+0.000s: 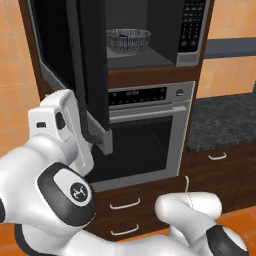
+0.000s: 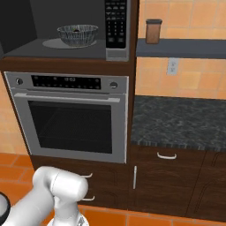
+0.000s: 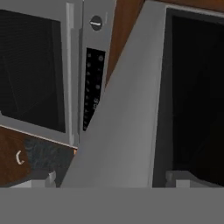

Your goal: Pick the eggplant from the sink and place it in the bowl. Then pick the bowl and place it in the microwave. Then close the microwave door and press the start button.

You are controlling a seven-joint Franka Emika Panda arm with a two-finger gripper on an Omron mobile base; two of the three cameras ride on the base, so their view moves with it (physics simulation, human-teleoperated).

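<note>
The bowl [image 1: 128,40] already stands inside the microwave [image 1: 150,30], high above the end effector [image 3: 111,179], whose fingers, I judge, stand apart at the lower edge of the microwave door [image 1: 92,70], not yet closed; start remains unpressed.
</note>
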